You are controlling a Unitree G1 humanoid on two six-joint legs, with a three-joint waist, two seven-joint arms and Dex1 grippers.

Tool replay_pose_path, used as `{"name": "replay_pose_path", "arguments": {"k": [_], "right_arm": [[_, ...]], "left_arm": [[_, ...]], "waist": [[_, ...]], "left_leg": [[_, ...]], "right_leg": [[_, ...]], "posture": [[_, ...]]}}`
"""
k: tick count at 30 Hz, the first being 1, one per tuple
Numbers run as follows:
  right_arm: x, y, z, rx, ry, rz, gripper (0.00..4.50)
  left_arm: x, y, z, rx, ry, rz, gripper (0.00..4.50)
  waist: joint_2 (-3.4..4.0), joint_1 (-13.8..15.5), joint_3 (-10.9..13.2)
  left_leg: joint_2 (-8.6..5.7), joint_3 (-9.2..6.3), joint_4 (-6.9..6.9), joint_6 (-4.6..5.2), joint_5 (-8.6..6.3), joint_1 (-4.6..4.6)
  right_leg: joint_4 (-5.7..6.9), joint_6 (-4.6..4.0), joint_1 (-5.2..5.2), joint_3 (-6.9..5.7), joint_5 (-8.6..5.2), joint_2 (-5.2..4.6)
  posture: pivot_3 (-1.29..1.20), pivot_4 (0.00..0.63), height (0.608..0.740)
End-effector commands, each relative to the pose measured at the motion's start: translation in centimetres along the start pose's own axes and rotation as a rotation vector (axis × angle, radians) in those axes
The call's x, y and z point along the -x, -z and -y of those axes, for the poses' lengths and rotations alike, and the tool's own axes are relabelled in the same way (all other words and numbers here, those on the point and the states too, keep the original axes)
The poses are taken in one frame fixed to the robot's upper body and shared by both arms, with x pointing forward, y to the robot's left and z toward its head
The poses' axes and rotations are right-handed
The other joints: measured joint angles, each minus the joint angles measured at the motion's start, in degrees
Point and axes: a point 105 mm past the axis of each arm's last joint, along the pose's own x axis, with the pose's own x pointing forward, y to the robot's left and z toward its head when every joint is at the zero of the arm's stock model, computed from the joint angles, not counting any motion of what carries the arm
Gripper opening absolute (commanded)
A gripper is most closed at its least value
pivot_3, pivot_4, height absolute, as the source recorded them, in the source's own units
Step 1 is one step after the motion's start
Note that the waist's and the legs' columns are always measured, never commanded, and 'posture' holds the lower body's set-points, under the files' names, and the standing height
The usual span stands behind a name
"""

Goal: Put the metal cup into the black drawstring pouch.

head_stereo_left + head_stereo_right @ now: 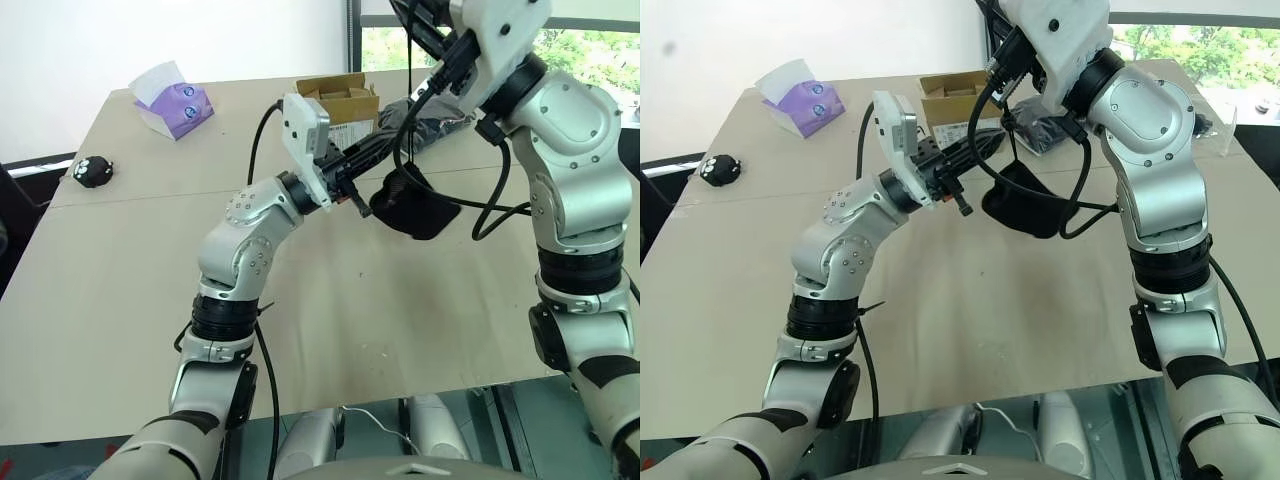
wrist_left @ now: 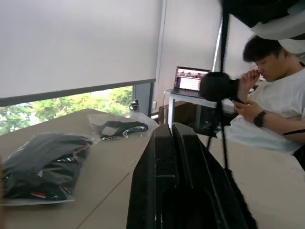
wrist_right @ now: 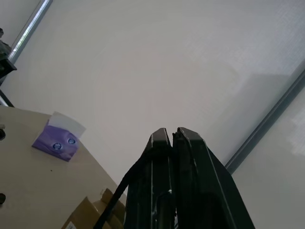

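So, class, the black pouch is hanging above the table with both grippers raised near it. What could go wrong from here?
1. The black drawstring pouch hangs clear of the table, apparently by its thin cord at the shut right gripper. If the cord slips, the pouch drops.
2. It is unclear whether the metal cup is inside. If it is, a swing could tip it out.
3. The shut left gripper sits by the pouch's mouth and might snag the fabric.

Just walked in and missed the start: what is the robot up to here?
The robot holds the black drawstring pouch in the air above the table. The right gripper is shut on its cord, so the pouch hangs below it. The left gripper is shut too, reaching toward the pouch's mouth. A cardboard box and a purple tissue box sit farther back.
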Motion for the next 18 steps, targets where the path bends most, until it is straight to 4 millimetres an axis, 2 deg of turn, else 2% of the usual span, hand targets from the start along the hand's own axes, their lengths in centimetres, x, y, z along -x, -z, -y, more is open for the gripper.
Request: {"name": "replay_pose_path", "arguments": {"k": [1,2,3,4,5,7,13,15,18], "right_arm": [[0.2,-2.1,0.8,0.044,0.021,0.065,0.00],[0.1,-2.1,0.8,0.044,0.021,0.064,0.00],[0.1,-2.1,0.8,0.044,0.021,0.062,0.00],[0.1,-2.0,0.8,0.044,0.020,0.060,0.00],[0.1,-2.0,0.8,0.045,0.020,0.058,0.00],[0.1,-1.9,0.7,0.044,0.019,0.057,0.00],[0.1,-1.9,0.7,0.042,0.018,0.059,0.00],[0.0,-1.9,0.6,0.041,0.018,0.061,0.00],[0.1,-1.9,0.6,0.040,0.019,0.063,0.00]], "left_arm": [[-0.2,-2.9,0.5,0.000,0.032,0.132,0.05],[-0.1,-3.2,0.5,-0.011,0.025,0.147,0.05],[-0.1,-3.6,0.1,-0.016,-0.003,0.165,0.56],[0.1,-4.1,-0.4,-0.018,-0.029,0.194,0.75],[0.3,-4.7,-0.7,0.015,-0.033,0.229,1.35],[0.8,-5.5,-0.9,0.058,-0.023,0.267,1.35],[1.8,-6.0,-2.4,0.083,-0.083,0.275,1.35],[1.8,-6.5,-1.8,0.109,-0.049,0.304,1.35],[1.4,-6.1,0.6,0.120,0.075,0.278,1.35]], "waist": [[0.00,0.0,0.0],[0.00,0.0,0.0],[0.00,0.0,0.0],[0.00,-0.1,0.0],[0.00,0.0,0.0],[0.00,0.0,0.0],[0.00,0.0,0.0],[0.00,0.0,0.0],[0.00,0.0,0.0]], "left_leg": [[0.00,0.01,0.00,0.00,0.00,0.00],[0.00,0.01,0.00,0.00,0.00,0.00],[0.00,0.01,0.00,0.00,0.00,0.00],[0.00,0.01,0.00,0.00,0.00,0.00],[0.00,0.01,0.00,0.00,0.00,0.00],[0.00,0.00,0.02,0.00,0.00,-0.01],[0.00,0.00,0.02,0.00,0.00,0.00],[0.00,0.00,0.03,0.00,0.00,-0.01],[0.00,-0.02,0.04,0.00,0.00,-0.03]], "right_leg": [[0.00,0.00,0.00,0.01,0.00,-0.01],[0.00,0.00,0.00,0.01,0.00,-0.01],[0.00,0.00,0.00,0.02,0.00,-0.03],[0.00,0.00,-0.01,0.02,0.00,-0.03],[0.01,0.00,-0.01,0.02,0.00,-0.04],[0.02,0.00,0.00,0.01,0.00,-0.04],[0.04,0.00,0.00,0.01,0.00,-0.03],[0.04,0.00,0.00,0.00,0.00,-0.03],[0.04,0.00,-0.01,-0.01,0.00,-0.04]], "posture": [[0.00,0.150,0.740],[0.00,0.150,0.740],[0.00,0.150,0.740],[0.00,0.150,0.740],[0.00,0.150,0.740],[0.00,0.150,0.740],[0.00,0.150,0.740],[0.00,0.150,0.740],[0.00,0.150,0.740]]}}
